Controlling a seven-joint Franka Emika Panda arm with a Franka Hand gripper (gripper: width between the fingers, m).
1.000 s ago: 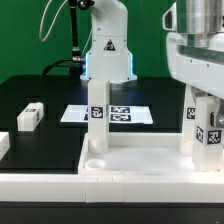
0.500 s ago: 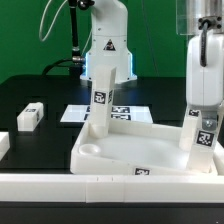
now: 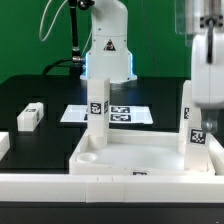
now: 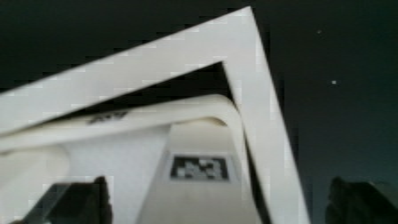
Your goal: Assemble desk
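Nearest to me runs a long white border rail [image 3: 40,183], and just behind it lies the white plastic rectangular tabletop panel [image 3: 135,155] with its raised rim up and a round corner socket showing at its near left. Three white square post legs stand upright in it: one at the far left corner [image 3: 97,112], two at the right [image 3: 196,128], each bearing a black-and-white tag.

Above the near right leg hangs the robot's two-finger gripper [image 4: 210,205]. The exterior view cuts off its fingers, but the wrist view shows two dark fingertips [image 4: 73,200] standing well apart with the tagged leg between them, so I take it as partly open and just letting go of that leg. The near right leg lies almost straight below the gripper, its long axis vertical; whether the fingers stand clear of its top I cannot tell.

Farther left, a small white block [image 3: 31,116] with a dark tag rests on the black table [image 3: 40,95], well apart from the panel. Beyond the panel lies the marker board [image 3: 128,114], partly hidden by the left leg, and behind it the arm's white base [image 3: 108,50].

Any further leg would have to be fetched from the left.
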